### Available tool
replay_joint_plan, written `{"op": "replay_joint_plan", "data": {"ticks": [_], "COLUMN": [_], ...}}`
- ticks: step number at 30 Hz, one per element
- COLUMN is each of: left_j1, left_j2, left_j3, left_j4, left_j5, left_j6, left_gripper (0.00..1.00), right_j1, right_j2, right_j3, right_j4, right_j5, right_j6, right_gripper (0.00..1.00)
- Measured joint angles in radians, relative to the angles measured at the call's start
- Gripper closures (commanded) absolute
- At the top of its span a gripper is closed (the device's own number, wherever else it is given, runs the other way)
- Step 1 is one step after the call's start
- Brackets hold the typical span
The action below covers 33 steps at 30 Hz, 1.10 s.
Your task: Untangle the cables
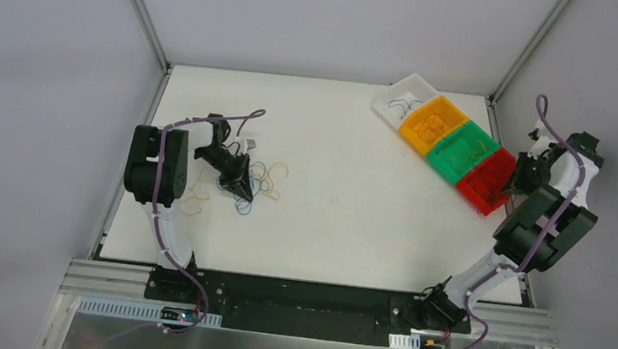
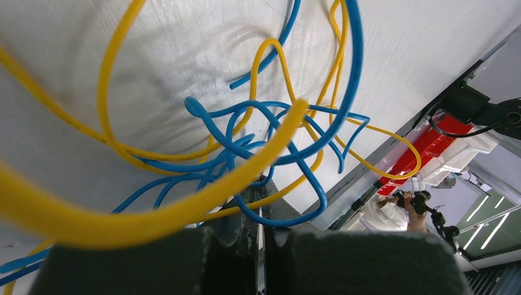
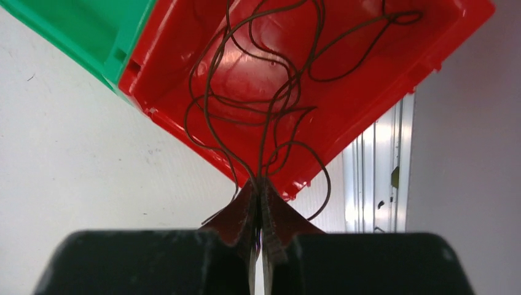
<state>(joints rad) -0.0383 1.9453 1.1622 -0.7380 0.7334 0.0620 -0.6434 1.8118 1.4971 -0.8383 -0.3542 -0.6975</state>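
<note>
A tangle of blue and yellow cables (image 1: pixel 256 180) lies on the white table at the left, with loose orange loops (image 1: pixel 194 207) beside it. My left gripper (image 1: pixel 241 187) is down in the tangle. In the left wrist view its jaws (image 2: pixel 261 206) are shut, blue cable (image 2: pixel 282 218) and yellow cable (image 2: pixel 184 206) loop across the fingertips, and a blue strand enters the tips. My right gripper (image 1: pixel 511 185) hangs at the red bin (image 1: pixel 487 180). Its jaws (image 3: pixel 261 185) are shut on several thin dark brown cables (image 3: pixel 270 104) that trail into the red bin (image 3: pixel 368 74).
A row of bins stands at the back right: a clear one (image 1: pixel 403 102) holding a blue cable, an orange one (image 1: pixel 434 122), a green one (image 1: pixel 460 150), then the red one. The table's right edge and metal rail (image 3: pixel 375 178) are just beyond the red bin.
</note>
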Motion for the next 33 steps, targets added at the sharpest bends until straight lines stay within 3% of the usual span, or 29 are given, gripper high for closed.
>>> {"op": "replay_joint_plan", "data": {"ticks": [7,13,16,25,33], "left_j1": [0.0,0.0,0.0,0.0,-0.011], "left_j2": [0.005,0.005,0.005,0.01,0.047], "left_j3": [0.0,0.0,0.0,-0.01,0.038], "left_j4": [0.0,0.0,0.0,0.0,-0.025], "left_j5": [0.0,0.0,0.001,0.021,0.026], "left_j6": [-0.003,-0.003,-0.003,-0.002,0.004], "left_gripper": [1.0,1.0,1.0,1.0,1.0], "right_j1": [0.084,0.102,0.099,0.109,0.119], "right_j2": [0.082,0.08,0.06,-0.207,-0.309], "right_j3": [0.135,0.173,0.173,0.089,-0.059], "right_j4": [-0.024,-0.055,-0.075,-0.119,-0.156], "right_j5": [0.055,0.054,0.051,0.044,0.075], "right_j6": [0.045,0.075,0.082,0.084,0.08], "right_gripper": [0.65,0.38,0.3,0.27,0.3]}}
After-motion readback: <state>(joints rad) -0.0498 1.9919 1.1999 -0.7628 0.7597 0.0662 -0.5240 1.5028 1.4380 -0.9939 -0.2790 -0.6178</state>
